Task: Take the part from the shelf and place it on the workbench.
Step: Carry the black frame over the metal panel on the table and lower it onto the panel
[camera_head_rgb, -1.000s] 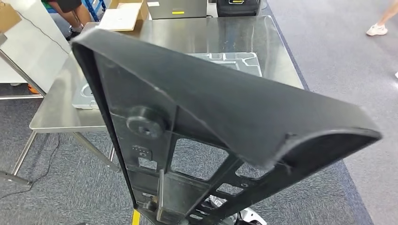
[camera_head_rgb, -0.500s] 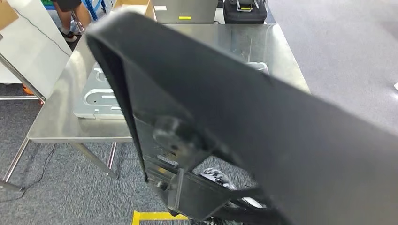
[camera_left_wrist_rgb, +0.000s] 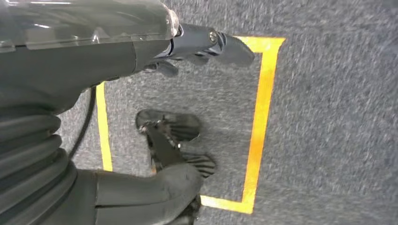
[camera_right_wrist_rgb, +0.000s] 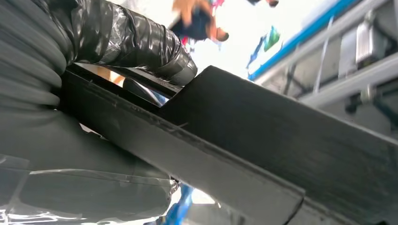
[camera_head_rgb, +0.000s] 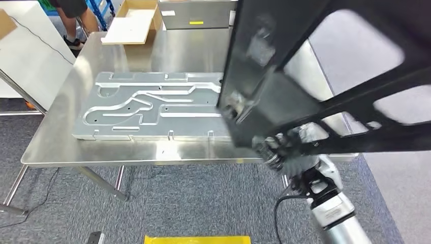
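The part (camera_head_rgb: pixel 315 66) is a large black plastic frame with open cut-outs, tilted up at the right of the head view over the right end of the steel workbench (camera_head_rgb: pixel 61 147). My right hand (camera_head_rgb: pixel 283 147) grips its lower edge just in front of the bench's front edge. In the right wrist view the taped thumb (camera_right_wrist_rgb: pixel 141 42) presses on the black part (camera_right_wrist_rgb: pixel 263 140). My left hand (camera_left_wrist_rgb: pixel 155 51) hangs over the carpet with its fingers apart and nothing in it.
A grey pressed metal panel (camera_head_rgb: pixel 152 104) lies flat across the middle of the bench. An open cardboard box (camera_head_rgb: pixel 133 20) and a grey case (camera_head_rgb: pixel 195 12) stand at the back. A person (camera_head_rgb: pixel 71 15) stands behind the far left corner. Yellow floor tape (camera_head_rgb: pixel 198 239) lies below.
The black part has swung up and to the right, uncovering the bench and the metal panel. The view has also shifted, with the bench now closer.
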Tool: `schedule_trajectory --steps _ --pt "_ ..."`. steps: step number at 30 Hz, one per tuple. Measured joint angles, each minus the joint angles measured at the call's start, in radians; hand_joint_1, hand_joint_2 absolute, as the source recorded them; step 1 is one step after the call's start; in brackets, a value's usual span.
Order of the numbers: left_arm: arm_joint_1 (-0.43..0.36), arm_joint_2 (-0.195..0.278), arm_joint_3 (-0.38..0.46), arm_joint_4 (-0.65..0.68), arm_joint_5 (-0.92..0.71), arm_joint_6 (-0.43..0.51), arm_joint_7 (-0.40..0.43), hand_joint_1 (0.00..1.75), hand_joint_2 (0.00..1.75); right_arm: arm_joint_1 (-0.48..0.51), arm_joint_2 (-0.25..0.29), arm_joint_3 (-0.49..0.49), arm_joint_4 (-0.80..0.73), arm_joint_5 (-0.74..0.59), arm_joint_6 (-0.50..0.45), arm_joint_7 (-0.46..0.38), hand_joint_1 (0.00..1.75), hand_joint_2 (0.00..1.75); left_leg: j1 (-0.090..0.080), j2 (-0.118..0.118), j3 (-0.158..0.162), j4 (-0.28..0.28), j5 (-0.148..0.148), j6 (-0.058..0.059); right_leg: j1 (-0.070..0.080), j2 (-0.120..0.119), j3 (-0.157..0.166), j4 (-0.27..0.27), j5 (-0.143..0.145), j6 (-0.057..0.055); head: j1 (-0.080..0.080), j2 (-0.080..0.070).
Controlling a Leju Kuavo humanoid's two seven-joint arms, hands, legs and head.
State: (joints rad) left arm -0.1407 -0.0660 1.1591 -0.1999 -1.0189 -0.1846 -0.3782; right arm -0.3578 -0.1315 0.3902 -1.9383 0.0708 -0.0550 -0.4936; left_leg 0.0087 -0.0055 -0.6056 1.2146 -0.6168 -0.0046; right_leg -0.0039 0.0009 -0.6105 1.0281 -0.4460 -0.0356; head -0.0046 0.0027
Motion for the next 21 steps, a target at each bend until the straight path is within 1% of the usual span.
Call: schedule_trajectory --steps 1,2,3,4,5,6,7,8,9,10,11,12,13,14,15,16,17,18,19,20,21 --pt "-0.001 0.0 0.0 0.0 0.0 -0.001 0.0 0.0 1.75 -0.014 0.0 -0.027 0.005 -0.002 0.001 0.009 1.75 1.75 0.003 0.0 -0.036 0.054 -0.017 -0.004 0.0 0.0 0.001 0.0 -0.003 0.0 0.0 0.0" --pt "0.0 0.0 -0.001 0.0 0.0 -0.002 0.0 0.0 1.75 -0.024 -0.001 -0.052 0.011 -0.004 0.001 0.018 1.75 1.75 0.005 0.0 -0.06 0.081 -0.016 -0.007 -0.001 0.0 0.004 0.001 -0.006 0.001 0.0 0.0" --pt "0.0 0.0 -0.001 0.0 0.0 -0.003 0.0 0.0 1.75 -0.034 -0.003 -0.073 0.021 -0.004 0.002 0.029 1.75 1.75 0.007 0.001 -0.066 0.07 0.007 -0.009 -0.002 0.0 0.007 0.001 -0.009 0.003 0.0 0.0" --pt "0.0 0.0 -0.001 0.0 0.0 -0.004 0.0 0.0 1.75 -0.043 -0.004 -0.091 0.034 -0.001 0.001 0.041 1.75 1.75 0.009 0.001 -0.055 0.022 0.05 -0.01 -0.004 0.001 0.013 0.002 -0.013 0.006 0.0 0.0" --pt "0.0 0.0 -0.002 0.0 -0.001 -0.004 0.0 0.0 1.75 -0.052 -0.007 -0.109 0.05 0.006 -0.001 0.053 1.75 1.75 0.01 0.001 -0.034 -0.046 0.099 -0.011 -0.005 0.001 0.019 0.002 -0.018 0.01 0.0 0.0" --pt "-0.001 0.0 -0.003 0.0 -0.001 -0.005 0.0 0.0 1.75 -0.062 -0.009 -0.125 0.071 0.013 -0.005 0.063 1.75 1.75 0.01 0.002 -0.015 -0.107 0.132 -0.011 -0.006 0.001 0.024 0.003 -0.021 0.014 0.0 0.0" --pt "-0.002 0.0 -0.005 0.0 -0.002 -0.006 0.0 0.0 1.75 -0.07 -0.012 -0.142 0.093 0.021 -0.008 0.069 1.75 1.75 0.007 0.002 -0.001 -0.155 0.151 -0.008 -0.006 0.001 0.025 0.004 -0.024 0.02 0.0 0.0" --pt "-0.003 0.0 -0.006 0.0 -0.002 -0.006 0.0 0.0 1.75 -0.077 -0.016 -0.158 0.115 0.027 -0.011 0.071 1.75 1.75 0.004 0.002 0.004 -0.179 0.157 -0.002 -0.006 0.001 0.024 0.005 -0.025 0.025 0.0 0.0" --pt "-0.003 0.0 -0.008 0.0 -0.003 -0.007 0.001 0.0 1.75 -0.081 -0.02 -0.173 0.136 0.034 -0.013 0.072 1.75 1.75 0.001 0.001 0.004 -0.184 0.154 0.005 -0.005 0.0 0.023 0.004 -0.025 0.031 0.0 0.0" --pt "-0.003 0.0 -0.009 0.0 -0.003 -0.007 0.002 0.0 1.75 -0.084 -0.024 -0.185 0.155 0.043 -0.015 0.075 1.75 1.75 0.0 0.0 0.005 -0.19 0.159 0.013 -0.004 0.0 0.022 0.003 -0.025 0.038 0.0 0.0" --pt "-0.002 0.0 -0.01 0.0 -0.003 -0.007 0.002 0.0 1.75 -0.088 -0.028 -0.195 0.173 0.058 -0.018 0.082 1.75 1.75 0.002 -0.001 0.006 -0.192 0.165 0.02 -0.005 0.0 0.022 0.006 -0.03 0.044 0.0 0.0" --pt "-0.003 0.0 -0.011 0.0 -0.003 -0.007 0.002 0.0 1.75 -0.094 -0.033 -0.203 0.193 0.08 -0.022 0.094 1.75 1.75 0.004 -0.001 0.007 -0.196 0.167 0.027 -0.006 0.0 0.016 0.019 -0.041 0.048 0.0 0.0" --pt "-0.005 0.0 -0.014 0.0 -0.003 -0.007 0.002 0.0 1.75 -0.104 -0.04 -0.207 0.217 0.111 -0.028 0.11 1.75 1.75 0.005 -0.001 0.009 -0.199 0.169 0.032 -0.007 0.0 0.002 0.051 -0.061 0.052 0.0 0.0" --pt "-0.008 0.0 -0.017 0.0 -0.003 -0.008 0.003 0.0 1.75 -0.116 -0.05 -0.21 0.25 0.156 -0.036 0.128 1.75 1.75 0.006 -0.001 0.01 -0.202 0.17 0.037 -0.009 0.0 -0.024 0.105 -0.09 0.055 0.0 0.0" --pt "-0.01 0.0 -0.019 0.0 -0.003 -0.009 0.003 0.0 1.75 -0.131 -0.063 -0.21 0.289 0.21 -0.043 0.145 1.75 1.75 0.005 -0.001 0.011 -0.201 0.169 0.04 -0.009 0.0 -0.058 0.172 -0.12 0.058 0.0 0.0" --pt "-0.011 0.0 -0.022 0.0 -0.004 -0.01 0.004 0.0 1.75 -0.147 -0.078 -0.205 0.338 0.277 -0.05 0.163 1.75 1.75 0.003 -0.001 0.011 -0.201 0.168 0.042 -0.01 0.0 -0.091 0.235 -0.141 0.06 0.0 0.0" --pt "-0.011 0.0 -0.023 0.0 -0.005 -0.012 0.005 0.0 1.75 -0.166 -0.094 -0.196 0.392 0.353 -0.055 0.183 1.75 1.75 0.002 -0.002 0.011 -0.2 0.167 0.043 -0.01 0.0 -0.115 0.274 -0.145 0.062 0.0 0.0" --pt "-0.012 0.0 -0.025 0.0 -0.006 -0.014 0.006 0.0 1.75 -0.188 -0.109 -0.181 0.445 0.431 -0.056 0.203 1.75 1.75 0.002 -0.002 0.012 -0.198 0.166 0.044 -0.01 0.0 -0.122 0.275 -0.129 0.062 0.0 0.0" --pt "-0.013 0.0 -0.027 0.0 -0.007 -0.017 0.007 0.0 1.75 -0.215 -0.125 -0.16 0.503 0.514 -0.053 0.223 1.75 1.75 0.002 -0.004 0.012 -0.196 0.164 0.043 -0.01 0.0 -0.109 0.238 -0.096 0.06 0.0 0.0" --pt "-0.015 0.0 -0.03 0.0 -0.008 -0.022 0.007 0.0 1.75 -0.25 -0.139 -0.134 0.561 0.593 -0.047 0.24 1.75 1.75 0.001 -0.005 0.013 -0.194 0.162 0.042 -0.01 0.0 -0.082 0.171 -0.054 0.057 0.0 0.0" --pt "-0.018 0.0 -0.034 0.0 -0.008 -0.028 0.007 0.0 1.75 -0.291 -0.151 -0.101 0.623 0.665 -0.039 0.251 1.75 1.75 -0.001 -0.005 0.012 -0.192 0.16 0.04 -0.008 0.001 -0.053 0.107 -0.023 0.053 0.0 0.0"
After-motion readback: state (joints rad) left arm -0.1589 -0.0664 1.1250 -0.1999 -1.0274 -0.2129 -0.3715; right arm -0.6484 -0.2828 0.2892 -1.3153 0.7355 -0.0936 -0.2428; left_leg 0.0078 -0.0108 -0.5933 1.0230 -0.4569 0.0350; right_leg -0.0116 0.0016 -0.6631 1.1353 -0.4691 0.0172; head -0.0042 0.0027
